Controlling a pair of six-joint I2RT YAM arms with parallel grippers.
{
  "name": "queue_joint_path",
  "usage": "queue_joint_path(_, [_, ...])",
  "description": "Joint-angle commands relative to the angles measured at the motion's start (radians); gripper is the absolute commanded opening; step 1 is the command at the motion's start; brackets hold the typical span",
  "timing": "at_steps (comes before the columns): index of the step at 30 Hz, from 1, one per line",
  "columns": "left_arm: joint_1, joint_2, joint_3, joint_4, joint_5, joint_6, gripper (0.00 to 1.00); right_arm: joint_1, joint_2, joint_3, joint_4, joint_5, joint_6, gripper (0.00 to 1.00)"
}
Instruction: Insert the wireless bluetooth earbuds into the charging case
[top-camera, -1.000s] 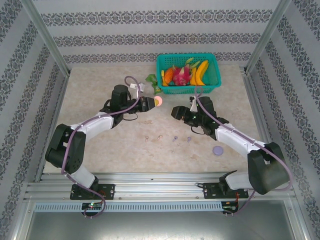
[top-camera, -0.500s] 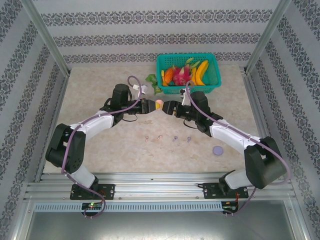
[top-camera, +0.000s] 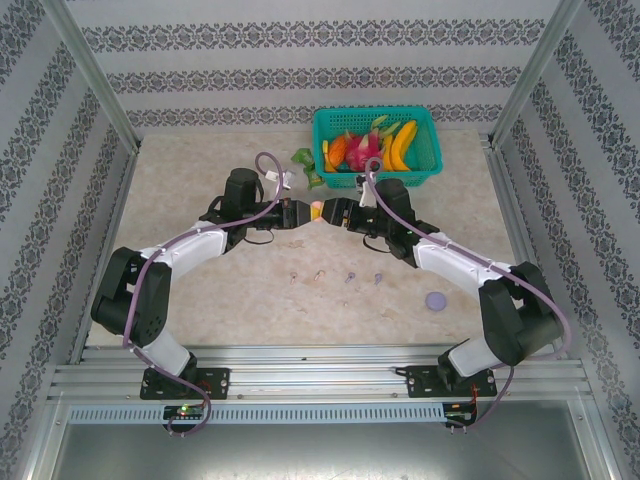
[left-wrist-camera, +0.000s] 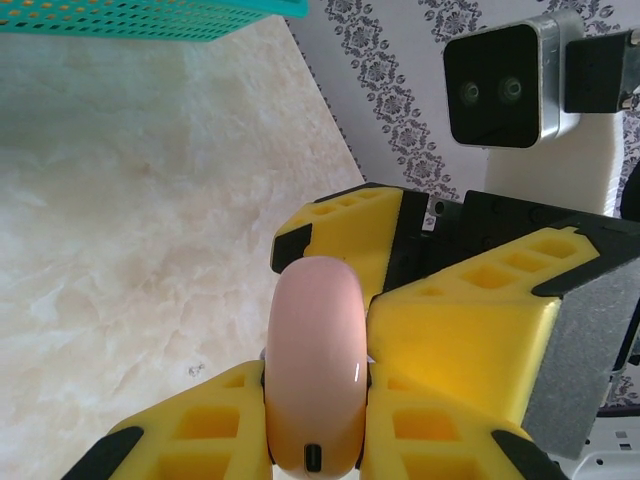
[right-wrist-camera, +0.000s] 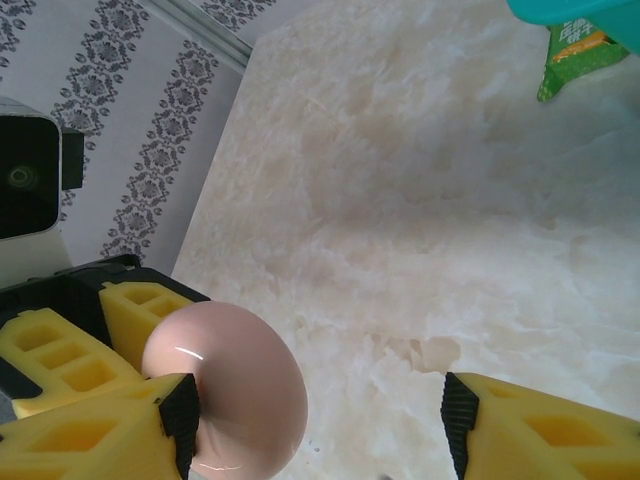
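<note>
- Our left claw (top-camera: 306, 212) is clenched on a pale pink, smooth, round charging case (left-wrist-camera: 315, 370) and holds it in the air above the beige marbled counter (top-camera: 200, 170).
- Our right claw (top-camera: 338, 213) is spread wide. In the right wrist view the case sits against one of its yellow fingers (right-wrist-camera: 95, 440), and the other finger is well apart from it.
- The earbuds lie on the counter near its middle, a short way from the case. Two are tiny pale pink earbuds (top-camera: 294, 277) and two are tiny purple earbuds (top-camera: 350, 276). None is in a case yet.
- A flat round purple case (top-camera: 435, 300) lies on the counter further right. A teal plastic basket of toy fruit (top-camera: 432, 150) stands at the far edge.
- The main risk we see is an off-centre squeeze. If the right claw closes from here, one finger meets the glossy shell first and may twist or squirt it out of the left grip.
- A dropped case could land among the earbuds and scatter them.
- The two sets of fingers crowd each other, so they may collide.
</note>
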Motion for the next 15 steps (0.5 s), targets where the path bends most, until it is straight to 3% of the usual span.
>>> queue_joint_path(1, [0.002,-0.038,0.02,0.005,0.023,0.033,0.0,-0.024,0.004,-0.051,0.047,0.033,0.009,0.66])
queue_joint_path(15, [0.002,-0.034,0.014,0.011,0.016,0.034,0.0,-0.056,-0.059,-0.138,0.061,0.007,0.044,0.65])
